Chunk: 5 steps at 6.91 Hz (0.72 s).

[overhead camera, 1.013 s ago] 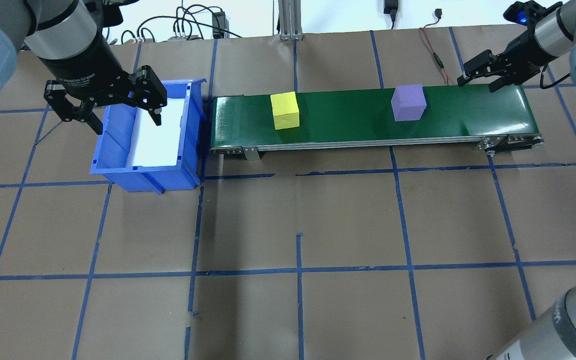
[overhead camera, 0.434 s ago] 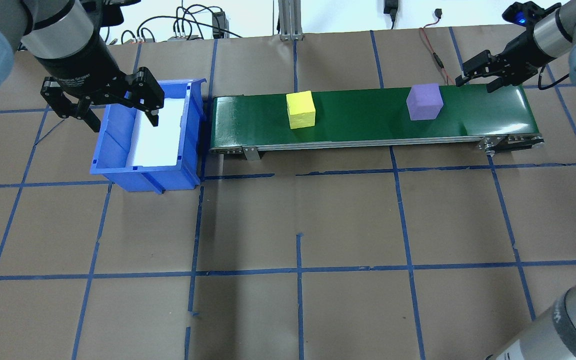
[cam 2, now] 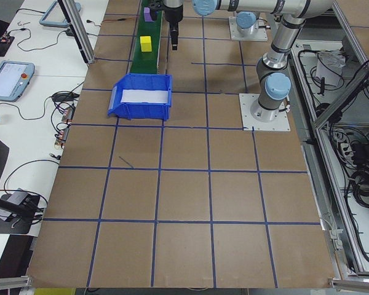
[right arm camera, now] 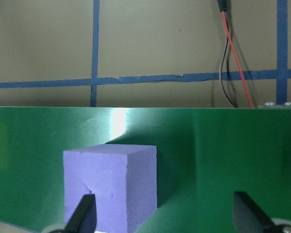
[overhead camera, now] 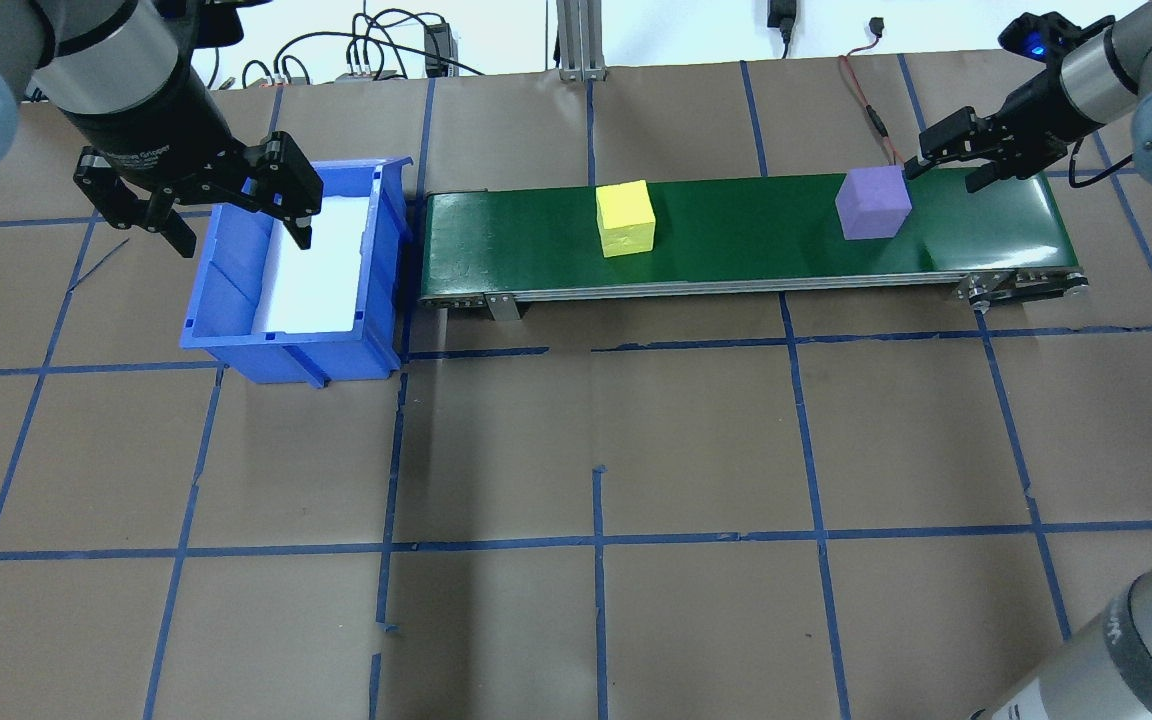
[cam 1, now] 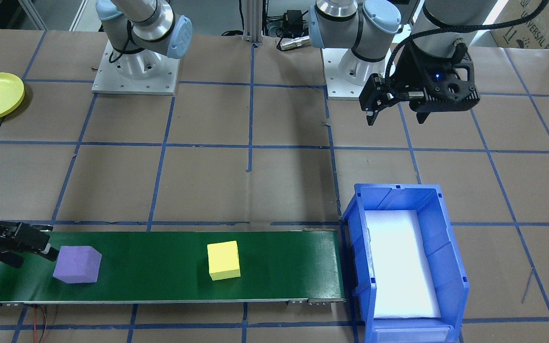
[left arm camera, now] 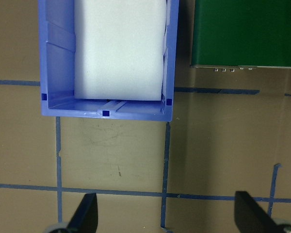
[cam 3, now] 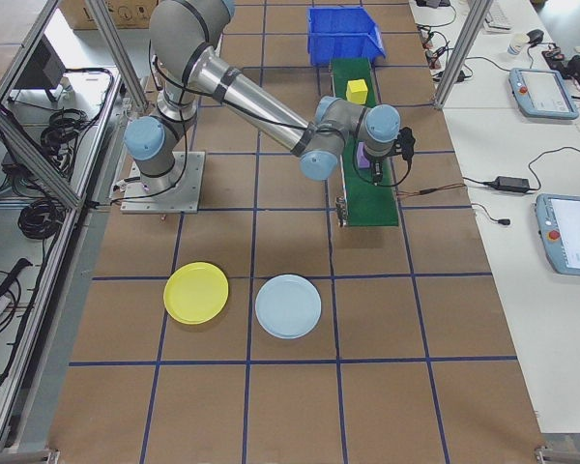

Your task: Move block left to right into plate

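Two silver arms w/ pale blue joint caps, white base plates; black grippers, left gripper w/ white lettering, blue LED.

I see the right claw spread wide at the far end of the belt, with the purple block just beside one finger; from the wrist camera I think the block sits only partly in the gap. Between it and the yellow block the belt lies bare. The blue bin walls off the belt's other end, under the left claw. Bare brown tabletop separates the belt from the yellow plate and light blue plate.
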Each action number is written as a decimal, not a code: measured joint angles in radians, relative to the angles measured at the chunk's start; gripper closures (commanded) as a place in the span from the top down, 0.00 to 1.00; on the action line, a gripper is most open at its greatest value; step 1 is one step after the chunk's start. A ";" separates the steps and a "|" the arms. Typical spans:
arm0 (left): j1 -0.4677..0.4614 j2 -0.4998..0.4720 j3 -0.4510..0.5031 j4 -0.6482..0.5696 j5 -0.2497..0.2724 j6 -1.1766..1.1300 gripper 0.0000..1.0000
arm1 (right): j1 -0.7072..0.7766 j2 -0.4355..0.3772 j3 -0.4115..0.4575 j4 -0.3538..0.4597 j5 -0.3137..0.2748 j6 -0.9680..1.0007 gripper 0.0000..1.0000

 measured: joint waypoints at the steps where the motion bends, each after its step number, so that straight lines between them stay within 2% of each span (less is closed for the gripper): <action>1: 0.001 0.000 -0.001 0.001 0.000 0.001 1.00 | 0.000 0.001 0.001 -0.005 0.001 0.001 1.00; 5: 0.002 0.001 -0.002 0.002 0.001 0.007 1.00 | 0.001 0.003 0.002 -0.015 0.002 0.001 1.00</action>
